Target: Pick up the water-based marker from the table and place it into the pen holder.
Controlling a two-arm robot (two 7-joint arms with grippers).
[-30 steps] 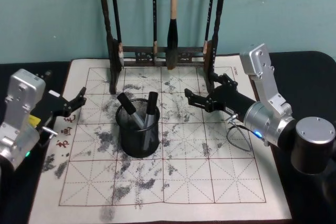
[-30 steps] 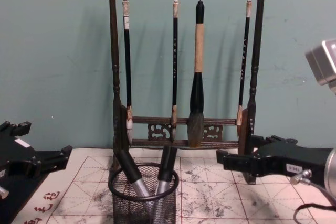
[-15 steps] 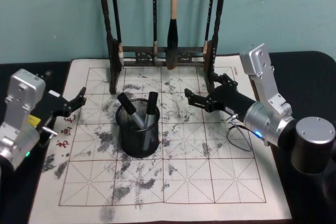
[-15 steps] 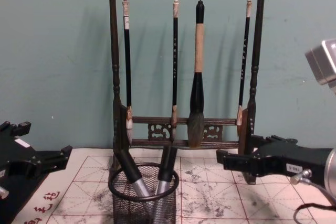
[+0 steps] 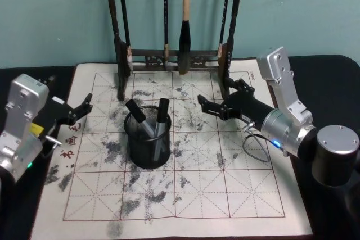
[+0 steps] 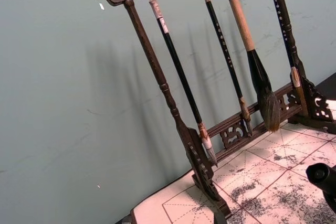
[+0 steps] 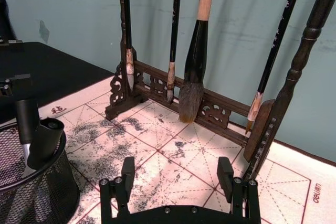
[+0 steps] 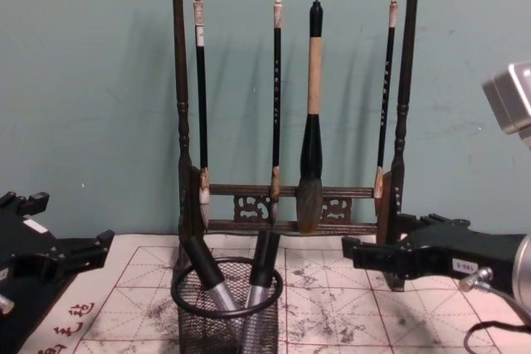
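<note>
While both arms hover above the table (image 5: 292,217), we find the task's items as follows. The pen holder (image 5: 148,144) stands upright on the stained, red-grid mat, roughly at its centre and in front of the wooden brush rack (image 5: 174,54). Two markers (image 5: 147,119) sit inside the holder, leaning against its rim with their black caps pointing up; in the chest view both grey barrels show through the mesh. We see no marker lying on the mat.

Our right gripper (image 5: 212,105) hangs over the mat to the right of the pen holder, near the rack's right foot, with its fingers pointing toward the rack. Its jaws are spread wide and hold nothing; the right wrist view shows bare mat between the two fingers (image 7: 127,174).

Our left gripper (image 5: 84,107) sits at the mat's left edge, beside the red characters (image 5: 71,140), well apart from the holder. Its jaws stand wide open and carry nothing.

Four brushes (image 8: 311,122) hang from the rack's top bar.
</note>
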